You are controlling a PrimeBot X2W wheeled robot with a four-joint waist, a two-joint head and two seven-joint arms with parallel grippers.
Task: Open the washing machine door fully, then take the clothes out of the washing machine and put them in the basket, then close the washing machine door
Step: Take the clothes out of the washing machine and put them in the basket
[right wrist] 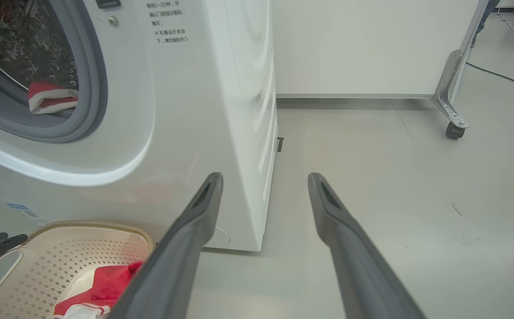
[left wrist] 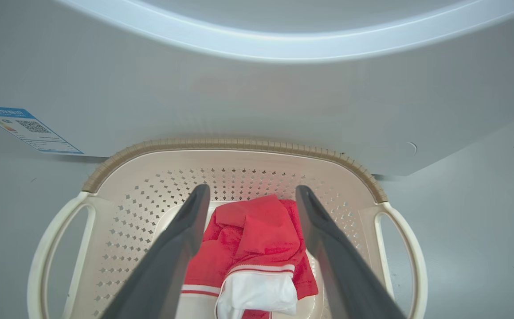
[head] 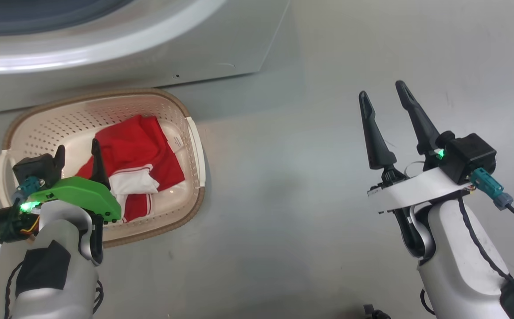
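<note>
The cream basket [head: 106,94] stands on the floor against the front of the white washing machine [head: 150,57]. Red and white clothes [head: 137,141] lie loose inside it. My left gripper [head: 77,146] hovers over the basket's near-left part, open, with nothing between its fingers. In the left wrist view the clothes [left wrist: 257,235] lie below the spread fingers [left wrist: 177,248]. My right gripper [head: 382,88] is open over bare floor to the right. In the right wrist view another red and white garment [right wrist: 50,97] lies in the drum behind the grey ring [right wrist: 92,79]. The washing machine door is out of view.
Grey floor [head: 305,177] stretches to the right of the basket and machine. A blue sticker [left wrist: 26,128] sits low on the machine's front. Behind the machine stand a white panel [right wrist: 363,44] and a metal leg on a caster [right wrist: 454,128], with a cable [right wrist: 505,77] on the floor.
</note>
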